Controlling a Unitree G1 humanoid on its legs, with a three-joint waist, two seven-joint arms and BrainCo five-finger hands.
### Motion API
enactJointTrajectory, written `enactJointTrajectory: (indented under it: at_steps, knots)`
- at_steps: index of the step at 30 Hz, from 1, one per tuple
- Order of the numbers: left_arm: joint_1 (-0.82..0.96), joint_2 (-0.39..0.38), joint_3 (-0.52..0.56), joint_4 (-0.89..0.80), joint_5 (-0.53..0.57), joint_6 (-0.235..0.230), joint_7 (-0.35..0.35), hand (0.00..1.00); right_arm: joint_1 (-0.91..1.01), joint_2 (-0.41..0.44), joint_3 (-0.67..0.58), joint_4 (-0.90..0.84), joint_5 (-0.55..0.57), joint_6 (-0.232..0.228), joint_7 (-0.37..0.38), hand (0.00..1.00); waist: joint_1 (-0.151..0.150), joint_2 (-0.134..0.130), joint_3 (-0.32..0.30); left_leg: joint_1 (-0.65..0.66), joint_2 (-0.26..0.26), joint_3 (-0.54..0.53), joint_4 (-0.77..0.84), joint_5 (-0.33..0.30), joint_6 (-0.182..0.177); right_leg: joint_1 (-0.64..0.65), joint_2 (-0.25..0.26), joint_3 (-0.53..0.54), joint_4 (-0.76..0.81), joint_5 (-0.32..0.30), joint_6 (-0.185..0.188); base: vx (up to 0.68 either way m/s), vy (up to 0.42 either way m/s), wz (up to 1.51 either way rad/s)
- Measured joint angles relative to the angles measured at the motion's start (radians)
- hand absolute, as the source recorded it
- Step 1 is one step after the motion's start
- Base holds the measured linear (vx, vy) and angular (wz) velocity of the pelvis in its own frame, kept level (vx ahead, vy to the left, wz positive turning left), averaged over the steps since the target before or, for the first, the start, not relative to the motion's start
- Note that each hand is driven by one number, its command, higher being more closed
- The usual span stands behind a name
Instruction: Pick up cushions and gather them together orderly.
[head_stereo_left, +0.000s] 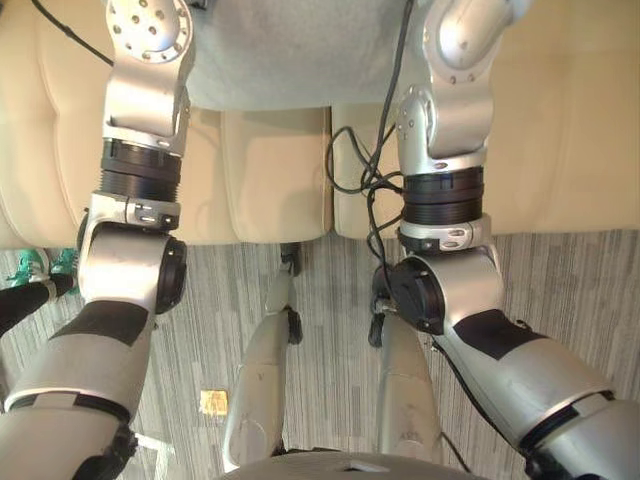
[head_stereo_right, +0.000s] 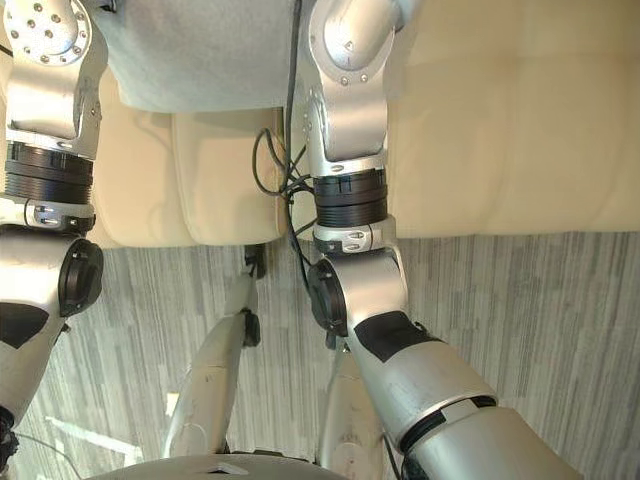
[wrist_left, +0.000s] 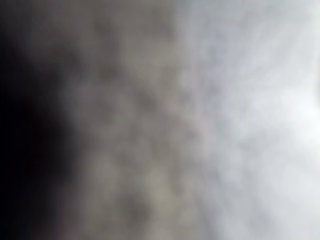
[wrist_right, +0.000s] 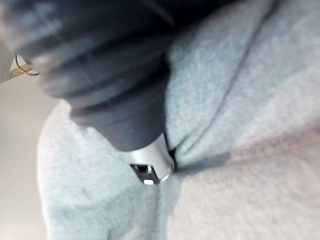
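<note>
From the head we look steeply down. Our two eye views sit side by side and share the cream sofa, the grey cushion on it and the striped floor. The right wrist view looks along the right hand, very close to the cushion. The left wrist view seems pressed up against grey cloth.

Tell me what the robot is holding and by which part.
Cannot be told for sure: the right hand digs into a fold of the soft grey fabric cushion, but the grip itself is hidden.
</note>
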Motion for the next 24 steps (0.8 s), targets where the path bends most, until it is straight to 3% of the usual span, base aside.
enactJointTrajectory:
  at_steps: [4,5,13,14,17,19,20,24]
  knots:
    - [0.000,-0.011,0.036,0.000,0.000,0.004,-0.001,1.00,-0.011,0.005,0.017,0.000,0.001,0.005,-0.002,1.00,0.007,-0.001,0.015,-0.054,-0.002,-0.004,0.000,0.008,0.010,-0.071,-0.004,-0.010,0.055,-0.023,-0.009,0.01,-0.092,0.12]
    - [0.000,-0.011,0.037,0.000,0.000,0.007,-0.002,0.00,-0.011,0.004,0.019,0.001,0.001,0.005,-0.003,0.00,0.007,-0.001,0.015,-0.069,-0.004,-0.006,0.000,0.011,0.013,-0.089,-0.009,-0.016,0.070,-0.030,-0.012,0.01,-0.076,0.22]
    - [0.023,-0.018,0.049,0.012,-0.042,0.035,-0.001,0.00,-0.013,-0.029,-0.010,0.012,0.049,0.005,-0.043,0.00,0.006,-0.001,0.018,-0.120,-0.045,-0.032,0.000,0.014,0.016,-0.153,-0.065,-0.055,0.172,-0.090,-0.014,0.01,-0.055,0.32]
    - [0.025,-0.018,0.057,0.012,-0.043,0.036,-0.001,0.00,-0.013,-0.034,-0.010,0.011,0.050,0.005,-0.041,0.00,0.005,-0.001,0.018,-0.121,-0.045,-0.025,0.000,-0.042,-0.040,-0.157,-0.071,-0.058,0.181,-0.092,-0.014,0.00,-0.030,0.25]
    - [0.025,-0.017,0.067,0.012,-0.042,0.036,-0.002,0.00,-0.017,-0.069,-0.013,-0.003,0.051,0.003,-0.038,0.00,-0.006,-0.003,0.019,-0.125,-0.035,0.114,0.000,-0.189,-0.061,-0.154,-0.101,-0.053,0.130,-0.061,-0.009,0.03,-0.008,0.23]
    - [0.025,-0.007,0.079,0.012,-0.043,0.036,-0.002,0.00,-0.012,-0.072,-0.019,-0.009,0.058,0.002,-0.039,0.00,-0.008,-0.003,0.019,-0.100,-0.028,0.127,-0.001,-0.031,0.026,-0.146,-0.090,-0.048,0.131,-0.071,0.003,0.05,-0.046,-0.03]
    - [0.018,0.000,0.077,0.012,-0.042,0.036,-0.004,0.00,-0.011,-0.082,-0.037,-0.010,0.066,0.002,-0.040,0.00,-0.024,-0.003,0.019,-0.101,-0.031,0.102,-0.001,-0.026,0.032,-0.134,-0.094,-0.057,0.124,-0.071,0.003,0.05,-0.051,0.08]
    - [0.042,0.050,0.081,0.012,-0.051,0.036,-0.023,0.00,-0.003,-0.141,-0.059,-0.010,0.076,0.002,-0.037,0.00,-0.025,-0.004,0.020,-0.073,-0.021,0.085,-0.001,-0.023,0.036,-0.096,-0.086,-0.068,0.112,-0.071,0.003,0.04,-0.051,0.04]
